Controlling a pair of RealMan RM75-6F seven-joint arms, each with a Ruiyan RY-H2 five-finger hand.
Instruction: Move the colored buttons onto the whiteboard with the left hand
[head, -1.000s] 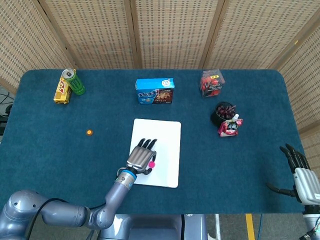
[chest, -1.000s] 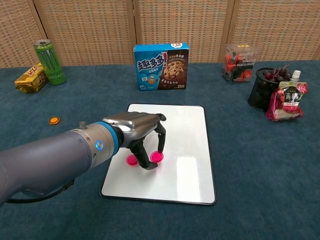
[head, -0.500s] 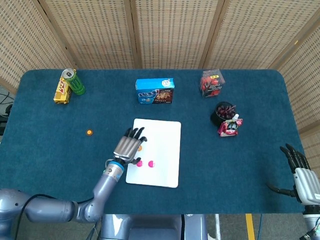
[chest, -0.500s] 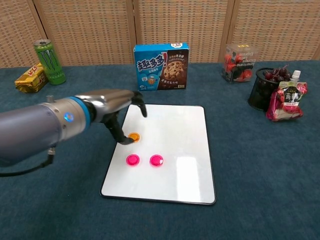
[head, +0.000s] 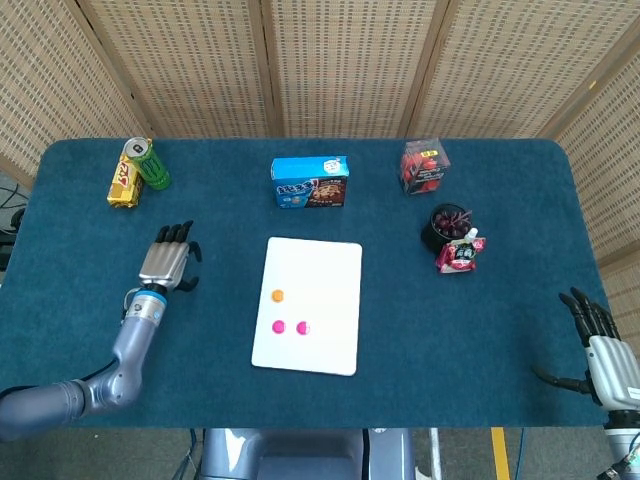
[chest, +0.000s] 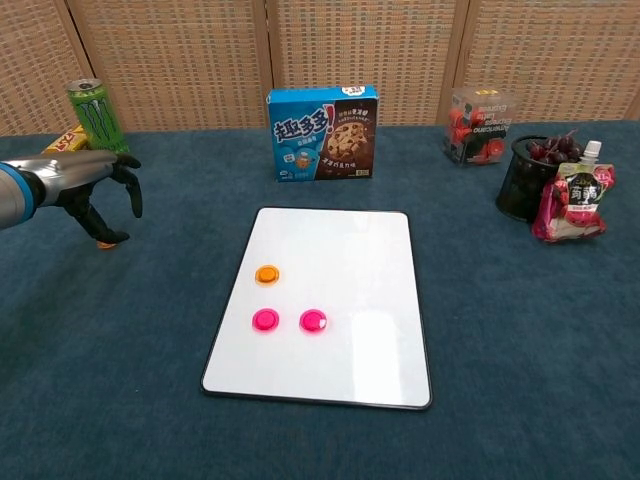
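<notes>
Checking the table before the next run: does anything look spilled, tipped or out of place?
Nothing stands out. Three buttons lie flat on the whiteboard; one orange button is on the cloth under the left hand. The can and cookie box stand upright.

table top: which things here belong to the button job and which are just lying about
Job: white rectangular whiteboard; round orange button and two round pink buttons on it; left hand.

Lying about: green drink can, blue cookie box, black cup of cherries.
</notes>
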